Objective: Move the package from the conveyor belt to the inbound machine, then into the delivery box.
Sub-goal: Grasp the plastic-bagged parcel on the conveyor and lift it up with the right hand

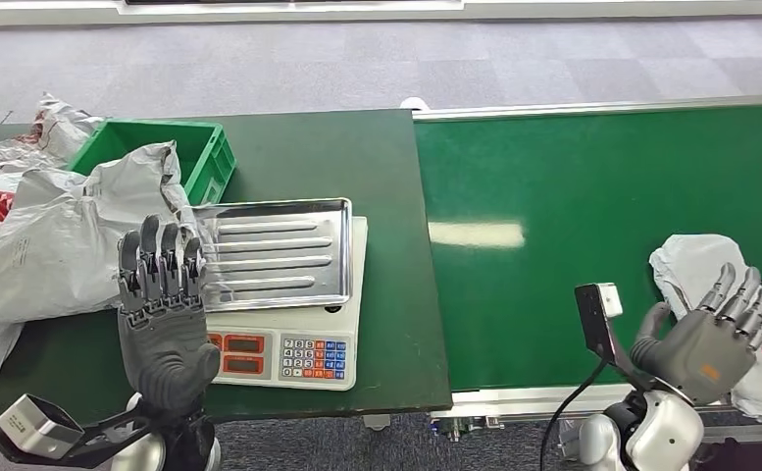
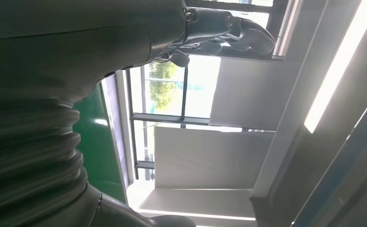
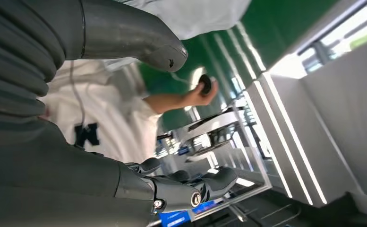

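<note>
Dark green worktop [image 1: 377, 167] standing at left, butting against a bright green conveyor belt [image 1: 573, 196] running off to the right. White crumpled plastic mailer package [image 1: 695, 260] lying on the belt near its front right edge — the task's thing, not lifted. Right hand [image 1: 705, 339], grey with darker fingers, hovering palm-down over the near part of that package with fingers spread wide and holding nothing; whether it is touching the plastic cannot be told. In the right wrist view the same right hand [image 3: 101, 42] is showing thumb and fingers apart, with a person in a white shirt [image 3: 101, 118] beyond, raising a small dark round object [image 3: 205, 85]. White electronic weighing scale with a ribbed steel tray and a coloured keypad [image 1: 288, 285] sitting on the worktop, its tray bare. Left hand [image 1: 161, 314] rising upright just left of the scale, fingers straight, side by side and gripping nothing; the left wrist view is showing its fingers [image 2: 228, 28] extended against windows. Green plastic crate [image 1: 195, 157] standing behind the scale at the worktop's far left — a large grey poly mailer bag [image 1: 63, 235] is draping over its near edge and spreading toward the front, with further white and grey bags [image 1: 4, 157] piling at the left edge.
</note>
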Robot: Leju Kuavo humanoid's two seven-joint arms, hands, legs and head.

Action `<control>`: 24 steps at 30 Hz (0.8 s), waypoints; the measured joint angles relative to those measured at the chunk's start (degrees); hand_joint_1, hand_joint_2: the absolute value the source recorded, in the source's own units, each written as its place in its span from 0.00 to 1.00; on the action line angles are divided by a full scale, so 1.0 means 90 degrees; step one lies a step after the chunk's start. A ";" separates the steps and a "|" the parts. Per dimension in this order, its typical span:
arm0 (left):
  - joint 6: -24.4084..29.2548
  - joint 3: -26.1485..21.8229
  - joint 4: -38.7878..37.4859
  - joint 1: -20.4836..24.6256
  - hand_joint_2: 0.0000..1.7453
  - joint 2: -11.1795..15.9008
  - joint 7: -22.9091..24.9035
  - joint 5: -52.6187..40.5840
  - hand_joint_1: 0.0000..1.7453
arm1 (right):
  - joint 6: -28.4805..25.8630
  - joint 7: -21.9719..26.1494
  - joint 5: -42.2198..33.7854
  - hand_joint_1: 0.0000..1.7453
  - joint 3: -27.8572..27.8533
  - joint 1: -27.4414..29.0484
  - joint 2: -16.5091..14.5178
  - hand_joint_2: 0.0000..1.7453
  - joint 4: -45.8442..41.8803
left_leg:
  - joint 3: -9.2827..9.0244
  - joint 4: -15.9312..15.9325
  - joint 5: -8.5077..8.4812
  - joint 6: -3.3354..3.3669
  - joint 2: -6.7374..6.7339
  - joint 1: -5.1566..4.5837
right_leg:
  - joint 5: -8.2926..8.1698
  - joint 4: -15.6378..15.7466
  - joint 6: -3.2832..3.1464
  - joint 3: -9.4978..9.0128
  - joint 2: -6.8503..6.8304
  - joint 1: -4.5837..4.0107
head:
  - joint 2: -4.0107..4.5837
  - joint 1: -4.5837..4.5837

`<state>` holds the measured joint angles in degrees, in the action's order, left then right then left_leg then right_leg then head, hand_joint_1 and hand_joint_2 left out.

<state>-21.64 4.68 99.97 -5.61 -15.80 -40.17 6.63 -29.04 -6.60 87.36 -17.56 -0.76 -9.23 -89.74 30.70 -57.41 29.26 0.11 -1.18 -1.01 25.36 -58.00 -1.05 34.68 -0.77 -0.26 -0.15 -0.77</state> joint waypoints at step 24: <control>-0.0137 -0.0294 0.0449 -0.0237 1.00 -0.0004 0.0000 -0.0008 0.00 | 0.1809 0.2081 -0.3113 0.00 -0.1699 -0.1862 0.1719 1.00 0.4139 | -0.0011 -0.0001 0.0009 0.0022 0.0006 -0.0015 | 0.0007 0.0000 0.0016 -0.0013 -0.0011 0.0016 | 0.0000 0.0001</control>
<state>-22.87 2.03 104.01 -7.74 -15.83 -40.17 6.56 -12.75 12.13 59.35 -32.85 -17.52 6.25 -52.49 30.59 -57.41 29.34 0.30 -1.13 -1.15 25.42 -58.00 -0.91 34.56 -0.87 -0.12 -0.15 -0.77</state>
